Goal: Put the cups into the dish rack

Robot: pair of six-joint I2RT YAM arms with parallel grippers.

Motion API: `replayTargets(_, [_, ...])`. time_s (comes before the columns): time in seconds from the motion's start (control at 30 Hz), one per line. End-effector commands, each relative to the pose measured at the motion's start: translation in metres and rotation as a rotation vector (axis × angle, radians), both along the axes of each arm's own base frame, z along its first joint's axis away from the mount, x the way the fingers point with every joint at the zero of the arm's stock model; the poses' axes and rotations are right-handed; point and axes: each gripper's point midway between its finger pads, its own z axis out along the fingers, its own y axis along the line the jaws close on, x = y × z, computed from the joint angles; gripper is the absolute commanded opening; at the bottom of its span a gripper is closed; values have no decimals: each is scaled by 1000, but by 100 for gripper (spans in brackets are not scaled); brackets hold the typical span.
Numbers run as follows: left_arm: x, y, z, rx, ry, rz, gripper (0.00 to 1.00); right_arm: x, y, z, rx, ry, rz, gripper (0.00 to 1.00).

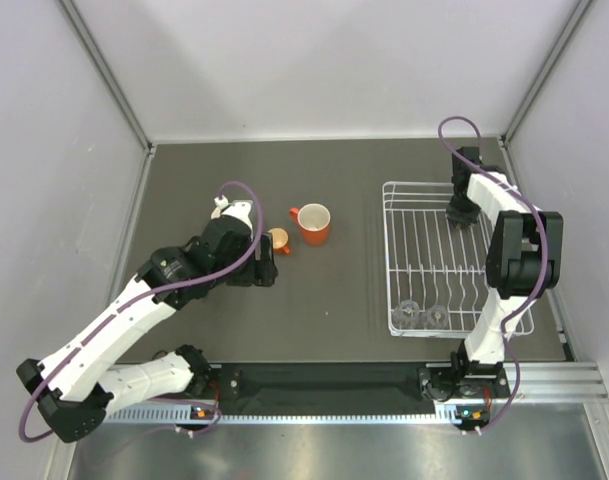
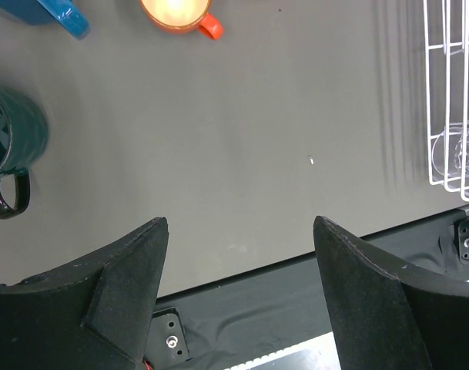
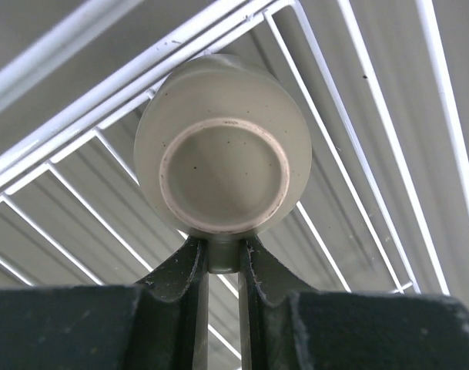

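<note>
- Right hand [image 3: 221, 253] is gripping the beige mug [image 3: 222, 162]: both fingers are pinching a narrow beige part at the mug's side, and the jaws are nearly together.
- The mug is sitting right at the fingertips, with its round base facing the wrist camera.
- White bars of the dish rack [image 1: 389, 262] are running behind and beside the mug. I cannot tell whether the mug is touching them.
- In the top view, this hand is hanging over the rack's far right part.
- Two clear glasses [image 1: 421, 316] are standing in the rack's near left corner, well apart from the mug.
- Left hand [image 2: 240, 225] is hovering over bare desk [image 1: 334, 300] with its jaws spread wide, holding nothing.
- The dark green cup [image 2: 11, 146] is standing to that hand's left, apart from the fingers, with its handle pointing toward the near edge.
- The blue mug [image 2: 57, 11] is showing at the wrist view's top left edge.
- The tiny orange cup [image 1: 279, 239] is lying just beside the left wrist.
- The large orange mug [image 1: 314, 222] is standing upright beyond it, between the left arm and the rack.
</note>
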Motion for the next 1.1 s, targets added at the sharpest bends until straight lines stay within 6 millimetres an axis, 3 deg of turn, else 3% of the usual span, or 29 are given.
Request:
replayTargets(0.0, [6,-1,14,-16,-29,14,81,1,-4,-4,-9,-13,5,14])
replayTargets(0.1, [6,-3,15,-18,-27,11,81,-2,0,-4,9,-14,11,26])
replayTargets(0.23, [6,-5,14,-21,-22,6,81,-7,5,3,36,-27,14,50])
replayTargets(0.33, [6,-7,15,-37,-20,0,81,-13,10,10,56,-33,21,60])
replayTargets(0.73, [7,-29,16,-125,6,-26,80,-40,29,81,113,-143,81,72])
replayTargets(0.8, [7,-37,15,-159,12,-42,80,-49,49,92,143,-160,151,72])
replayTargets(0.93, [3,-52,-7,-202,86,-55,79,-71,85,113,240,-191,284,75])
replayTargets(1.07, [9,-59,-22,-181,132,-33,76,-107,131,135,293,-191,468,78])
